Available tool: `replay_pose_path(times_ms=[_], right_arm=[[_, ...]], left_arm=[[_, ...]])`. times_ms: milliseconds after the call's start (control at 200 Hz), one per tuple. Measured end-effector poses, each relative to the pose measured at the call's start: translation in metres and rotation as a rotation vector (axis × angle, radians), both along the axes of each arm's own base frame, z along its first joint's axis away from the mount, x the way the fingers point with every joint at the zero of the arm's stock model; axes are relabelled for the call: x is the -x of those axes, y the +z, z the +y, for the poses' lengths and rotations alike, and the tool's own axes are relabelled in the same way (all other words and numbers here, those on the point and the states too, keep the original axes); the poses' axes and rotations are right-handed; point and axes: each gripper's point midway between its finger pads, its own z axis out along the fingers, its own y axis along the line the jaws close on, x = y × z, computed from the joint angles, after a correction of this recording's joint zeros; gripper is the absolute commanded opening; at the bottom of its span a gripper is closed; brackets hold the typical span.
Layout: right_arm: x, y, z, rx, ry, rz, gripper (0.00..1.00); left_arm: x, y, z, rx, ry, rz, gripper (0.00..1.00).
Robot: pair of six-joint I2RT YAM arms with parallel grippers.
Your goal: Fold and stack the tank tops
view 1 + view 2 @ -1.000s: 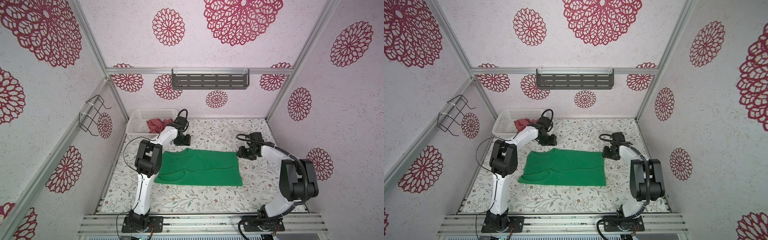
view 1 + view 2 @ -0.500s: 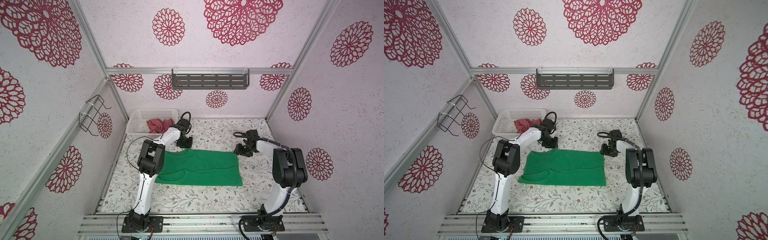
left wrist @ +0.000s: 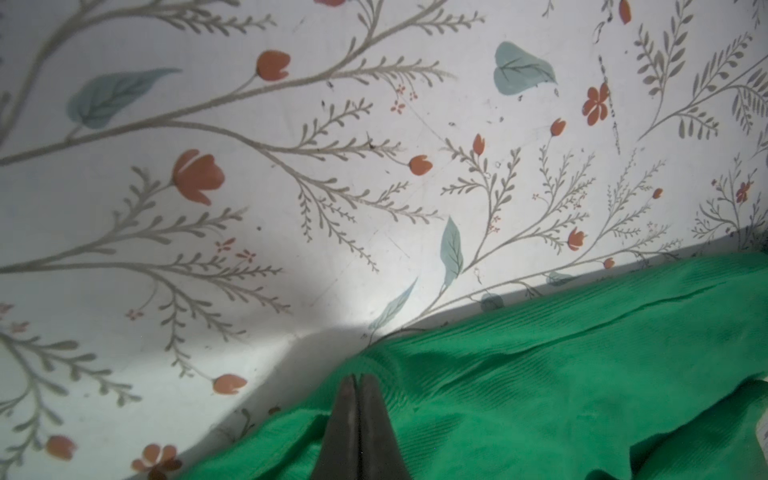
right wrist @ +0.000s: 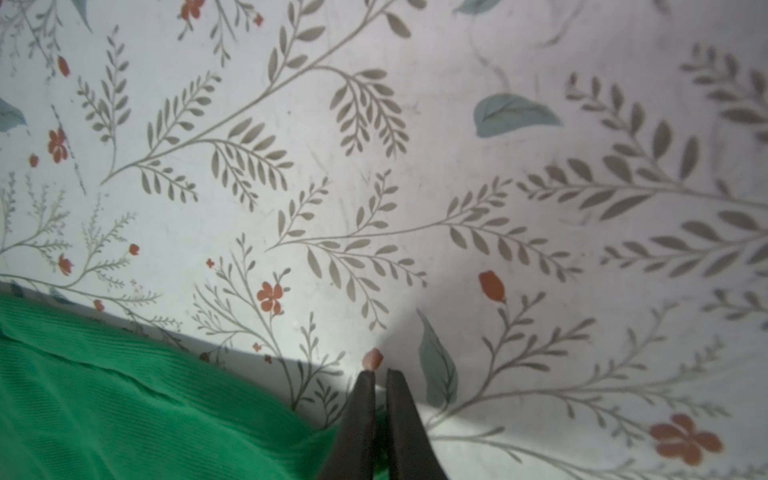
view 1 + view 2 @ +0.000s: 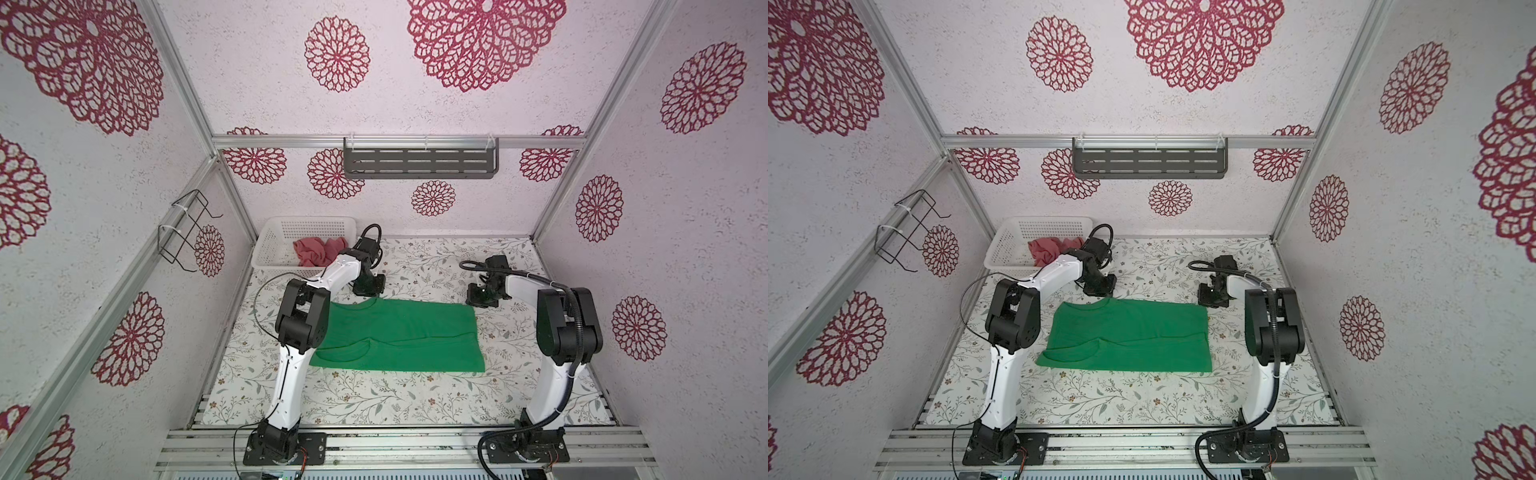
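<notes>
Lying flat mid-table (image 5: 374, 399), green tank top (image 5: 399, 332) spread sideways: straps toward the left arm, hem toward the right. Far underarm point: left gripper (image 3: 358, 378) now down on it, jaws pinched together on the knit; a second ago they stood apart. Far hem corner: right gripper (image 4: 380, 374) has likewise closed, a sliver of green caught between its jaws. The rose tank top (image 5: 318, 249) sits crumpled in the white basket (image 5: 274, 249), far left. Judgement: both far points secured, so the first fold toward the near edge can start.
</notes>
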Motion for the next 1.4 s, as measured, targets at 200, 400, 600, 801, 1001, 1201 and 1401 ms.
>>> replay_pose_path(times_ms=[200,400,600,801,1001,1201,1401], right_arm=[[0.002,0.005,-0.003,0.036,0.028,0.001,0.0],[0.012,0.032,-0.007,0.055,0.038,-0.059,0.0],[0.037,0.058,-0.006,0.052,0.044,-0.146,0.0],[0.072,0.054,0.006,0.065,0.084,-0.152,0.0],[0.108,0.056,0.008,0.088,0.073,-0.166,0.0],[0.127,0.073,0.004,0.088,0.02,-0.222,0.0],[0.153,0.068,0.0,0.07,-0.029,-0.2,0.0]], left_arm=[[0.0,0.0,0.001,-0.005,-0.001,0.0,0.0],[0.014,0.002,0.01,-0.029,0.006,-0.01,0.0],[0.04,0.03,0.026,-0.064,0.036,-0.074,0.0],[0.069,0.059,0.031,-0.107,0.049,-0.152,0.0],[0.096,0.062,0.036,-0.182,0.059,-0.187,0.0],[0.13,0.052,0.041,-0.216,0.104,-0.207,0.0],[0.162,0.043,0.034,-0.213,0.147,-0.234,0.0]])
